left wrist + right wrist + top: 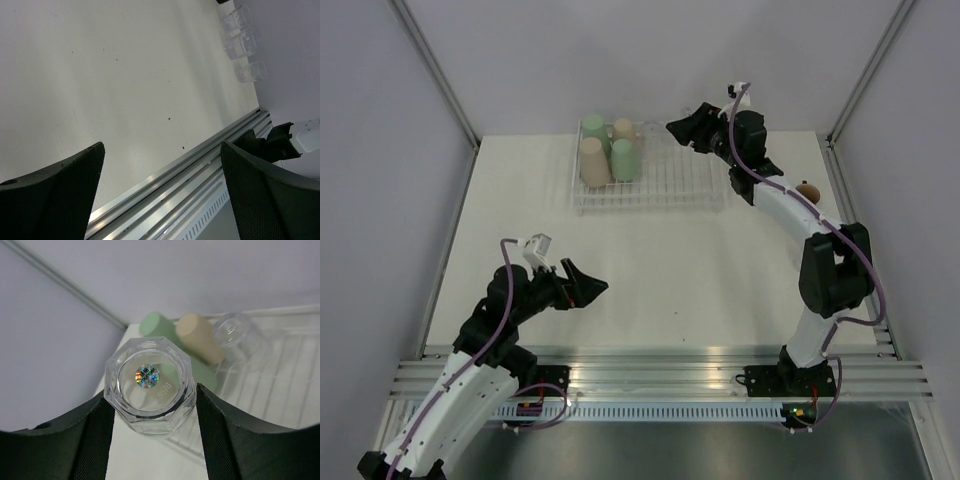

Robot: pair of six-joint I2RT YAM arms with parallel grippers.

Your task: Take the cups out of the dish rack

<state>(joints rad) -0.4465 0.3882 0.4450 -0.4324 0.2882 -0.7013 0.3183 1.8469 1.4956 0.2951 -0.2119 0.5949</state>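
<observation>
- my right gripper [152, 405] pinches a clear octagonal cup [148, 382] base-up between both fingers (there's a shiny sticker on its base). it hangs over the far side of the white wire dish rack [650, 190].
- at the rack's left end stand two green tumblers [624, 160] and two beige tumblers [593, 162], with a second clear cup [235, 335] just beside them.
- my left gripper [585, 282] hovers over the bare table [720, 260], fingers spread wide, holding nothing.
- a row of three clear cups [242, 42] sits near the table's right edge.
- a small brown cup [807, 190] sits beside my right arm.
</observation>
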